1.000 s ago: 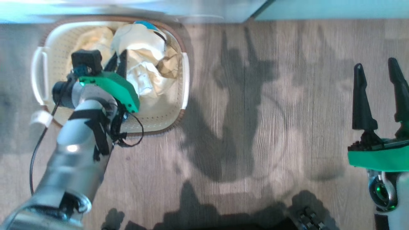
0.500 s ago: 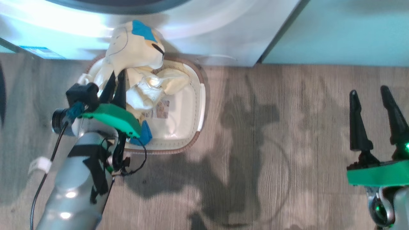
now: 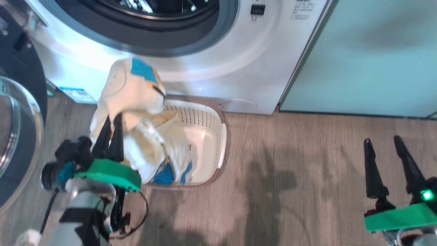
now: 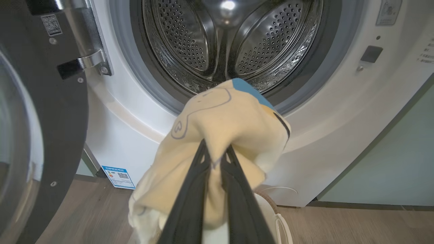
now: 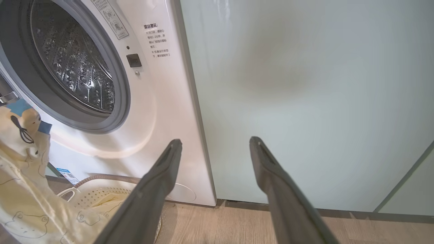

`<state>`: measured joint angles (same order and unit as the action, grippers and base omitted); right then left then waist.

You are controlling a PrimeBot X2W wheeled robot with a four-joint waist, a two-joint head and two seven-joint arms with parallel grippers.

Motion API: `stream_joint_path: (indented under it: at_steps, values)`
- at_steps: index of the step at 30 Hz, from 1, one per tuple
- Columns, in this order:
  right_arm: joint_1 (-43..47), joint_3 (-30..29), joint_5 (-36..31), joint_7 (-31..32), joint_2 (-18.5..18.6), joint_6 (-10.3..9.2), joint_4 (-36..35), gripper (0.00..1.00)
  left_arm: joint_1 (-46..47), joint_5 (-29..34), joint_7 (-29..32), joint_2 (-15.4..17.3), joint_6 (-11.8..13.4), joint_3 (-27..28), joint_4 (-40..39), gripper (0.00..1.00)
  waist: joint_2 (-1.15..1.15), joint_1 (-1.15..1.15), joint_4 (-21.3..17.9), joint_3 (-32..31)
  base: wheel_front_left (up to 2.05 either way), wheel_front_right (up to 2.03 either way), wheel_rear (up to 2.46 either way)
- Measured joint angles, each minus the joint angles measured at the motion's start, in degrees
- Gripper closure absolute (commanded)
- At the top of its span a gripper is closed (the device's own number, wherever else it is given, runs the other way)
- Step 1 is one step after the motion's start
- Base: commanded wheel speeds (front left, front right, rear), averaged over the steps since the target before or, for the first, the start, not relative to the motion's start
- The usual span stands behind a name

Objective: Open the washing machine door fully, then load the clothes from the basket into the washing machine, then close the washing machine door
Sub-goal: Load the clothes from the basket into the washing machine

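The left jaws, clamped on the clothes [image 4: 223, 128], have lifted them from the basket [image 3: 223, 136] to just below the washer [image 3: 259, 68] mouth, though the tail still trails in the basket. The door [image 3: 17, 136] stands wide open. The right jaws hang apart, idle. Loading into the drum [image 4: 190, 40] looks next.

The washing machine door [image 3: 24, 85] runs off the head view's left edge, the drum [image 3: 153, 5] off its top. Dangling clothes [image 3: 133, 89] hide the basket's [image 3: 205, 118] left side. Lettering [image 3: 302, 7] on the washing machine [image 3: 245, 68] is too small to read.
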<state>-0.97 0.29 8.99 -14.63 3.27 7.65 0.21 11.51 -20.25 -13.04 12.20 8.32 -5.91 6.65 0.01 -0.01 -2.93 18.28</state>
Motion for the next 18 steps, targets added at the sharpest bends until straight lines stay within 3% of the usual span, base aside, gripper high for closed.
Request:
stream_joint_path:
  at_steps: [18]
  values:
    - [6.8, 1.5, 0.3, 0.0, -0.6, 0.00, 1.0, 0.00, -14.1, 0.0, 5.1, 1.3, 3.5, 0.1, -10.2, 1.00, 0.00, 0.00, -0.7, -11.7, 0.00, 0.00, 0.00]
